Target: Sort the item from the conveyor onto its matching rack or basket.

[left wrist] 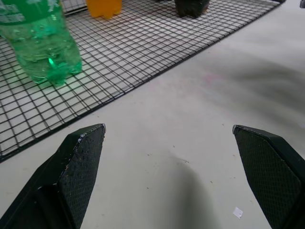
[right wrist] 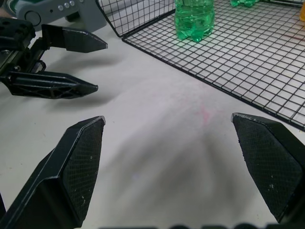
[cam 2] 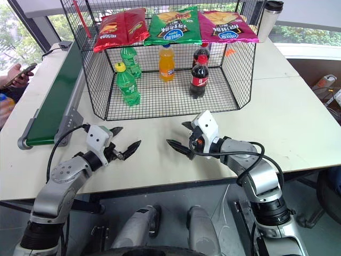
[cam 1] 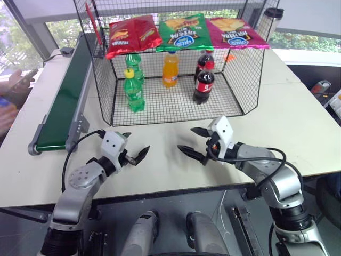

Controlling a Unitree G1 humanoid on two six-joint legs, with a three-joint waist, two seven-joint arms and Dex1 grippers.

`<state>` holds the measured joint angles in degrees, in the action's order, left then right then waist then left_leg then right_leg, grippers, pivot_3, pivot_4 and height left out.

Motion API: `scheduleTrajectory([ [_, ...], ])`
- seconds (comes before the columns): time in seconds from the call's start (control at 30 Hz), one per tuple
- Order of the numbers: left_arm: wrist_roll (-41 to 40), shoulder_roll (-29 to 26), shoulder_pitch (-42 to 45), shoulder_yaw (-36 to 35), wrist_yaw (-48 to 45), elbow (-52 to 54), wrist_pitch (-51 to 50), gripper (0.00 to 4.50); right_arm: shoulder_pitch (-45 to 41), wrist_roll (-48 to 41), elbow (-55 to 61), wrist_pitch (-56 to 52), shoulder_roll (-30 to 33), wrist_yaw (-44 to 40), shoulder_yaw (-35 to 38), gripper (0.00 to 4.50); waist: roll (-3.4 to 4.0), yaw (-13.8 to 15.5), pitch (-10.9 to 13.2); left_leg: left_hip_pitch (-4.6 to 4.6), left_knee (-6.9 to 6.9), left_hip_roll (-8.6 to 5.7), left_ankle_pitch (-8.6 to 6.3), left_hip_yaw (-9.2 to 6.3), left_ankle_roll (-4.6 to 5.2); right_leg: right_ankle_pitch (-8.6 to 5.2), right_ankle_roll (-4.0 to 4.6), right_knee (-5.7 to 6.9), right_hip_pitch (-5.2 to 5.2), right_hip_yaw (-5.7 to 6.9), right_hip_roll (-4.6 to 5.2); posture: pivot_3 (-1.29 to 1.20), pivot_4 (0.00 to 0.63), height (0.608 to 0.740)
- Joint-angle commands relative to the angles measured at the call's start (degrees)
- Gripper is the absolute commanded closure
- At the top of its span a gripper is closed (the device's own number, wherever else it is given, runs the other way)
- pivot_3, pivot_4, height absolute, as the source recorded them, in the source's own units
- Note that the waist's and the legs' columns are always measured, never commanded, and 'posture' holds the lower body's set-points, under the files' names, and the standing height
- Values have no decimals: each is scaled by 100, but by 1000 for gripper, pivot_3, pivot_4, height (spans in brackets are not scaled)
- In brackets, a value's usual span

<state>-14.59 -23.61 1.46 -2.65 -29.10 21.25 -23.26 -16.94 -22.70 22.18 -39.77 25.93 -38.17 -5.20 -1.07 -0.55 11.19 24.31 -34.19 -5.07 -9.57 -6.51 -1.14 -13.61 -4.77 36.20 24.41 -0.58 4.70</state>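
Both hands empty and level over the bench (cam 1: 298, 122), in front of the cage (cam 1: 101, 90). Left hand (cam 1: 134, 151) spread wide; right hand (cam 1: 195, 143) spread wide, tips facing each other across bare bench.

Orange bottle (cam 1: 170, 69) stands upright inside the cage on the grid floor, middle rear, between the two green bottles (cam 1: 133, 90) and the two cola bottles (cam 1: 203, 85). Its cap is blue in the right eye view, so I take it for the item. Conveyor (cam 1: 66, 101) along the left side of the cage: belt bare as far as visible.

Judgement: sorting step looks done; what is left is at most waiting for another item on the belt.

Room: open bench between hands and cage front. Cage front open, with three chip bags (cam 1: 184, 32) on the mesh top. Conveyor rail just left of left hand. A person's hand (cam 1: 18, 80) with a phone beyond the belt. Steel mug (cam 1: 272, 21) at far right, outside cage.
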Motion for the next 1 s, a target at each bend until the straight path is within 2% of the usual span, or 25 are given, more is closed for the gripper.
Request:
scheduleTrajectory([
  [0.03,-167,27,-147,-223,69,341,73,0,-70,-100,181,21,26,1,58,100,0,-6,0,0,0,0,-1,0,1,0,0,0,0,0,0,0,150,739],
  [1.0,29,-21,-133,117,154,321,122,0,-124,-55,127,118,13,-52,-1,100,0,2,0,1,1,0,-2,0,3,0,0,-1,0,0,0,0,150,739],
])
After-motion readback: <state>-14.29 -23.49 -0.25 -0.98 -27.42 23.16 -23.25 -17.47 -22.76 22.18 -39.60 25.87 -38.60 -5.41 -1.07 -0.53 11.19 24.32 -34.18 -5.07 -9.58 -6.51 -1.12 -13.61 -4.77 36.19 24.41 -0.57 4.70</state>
